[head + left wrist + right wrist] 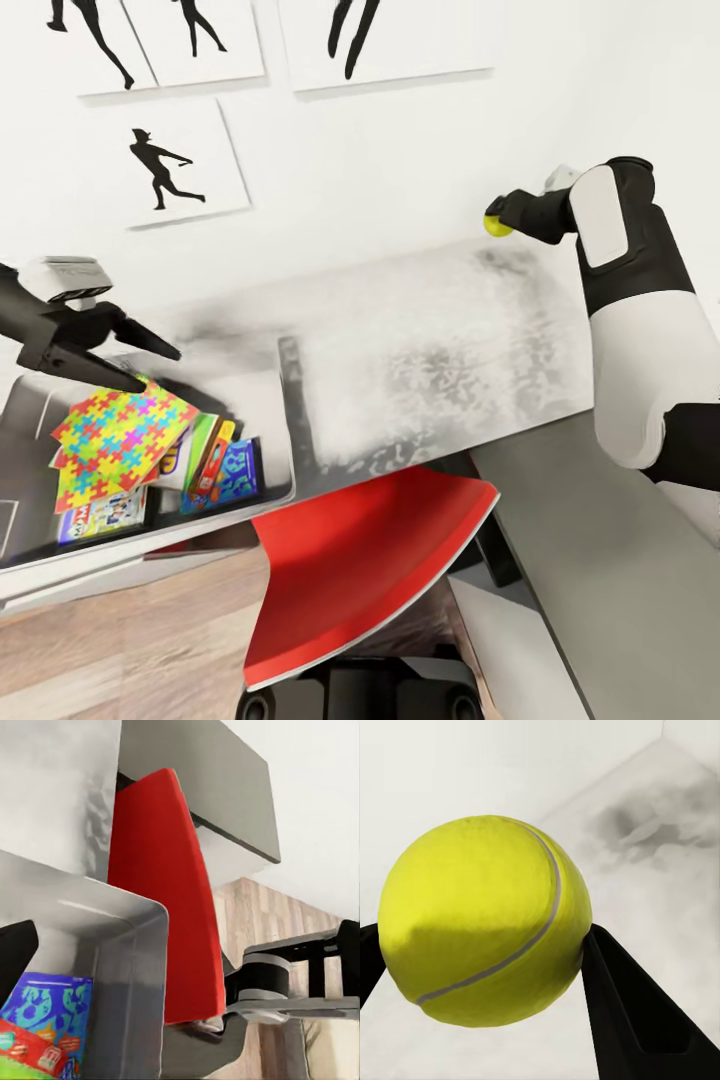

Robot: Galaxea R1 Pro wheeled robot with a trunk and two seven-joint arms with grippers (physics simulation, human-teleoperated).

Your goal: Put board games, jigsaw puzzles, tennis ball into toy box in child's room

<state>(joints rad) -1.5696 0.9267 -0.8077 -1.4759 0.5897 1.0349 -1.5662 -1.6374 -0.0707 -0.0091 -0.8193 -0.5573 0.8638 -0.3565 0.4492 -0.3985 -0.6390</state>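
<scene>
The right gripper (497, 222) clamps the tennis ball (496, 226) above the desk's (450, 330) far edge — a loosened pinch could drop it well short of the toy box (283, 440), where the left gripper (150, 365) hovers open.

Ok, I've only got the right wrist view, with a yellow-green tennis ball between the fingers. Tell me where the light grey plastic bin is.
Observer: The light grey plastic toy box sits far to the robot's left, across the table from the right gripper holding the yellow-green tennis ball.
Operator: Report what's in it.
Observer: Colourful jigsaw puzzles lie on flat game boxes.
Operator: Give me the left arm.
Observer: The left gripper hovers open over the puzzles.
</scene>
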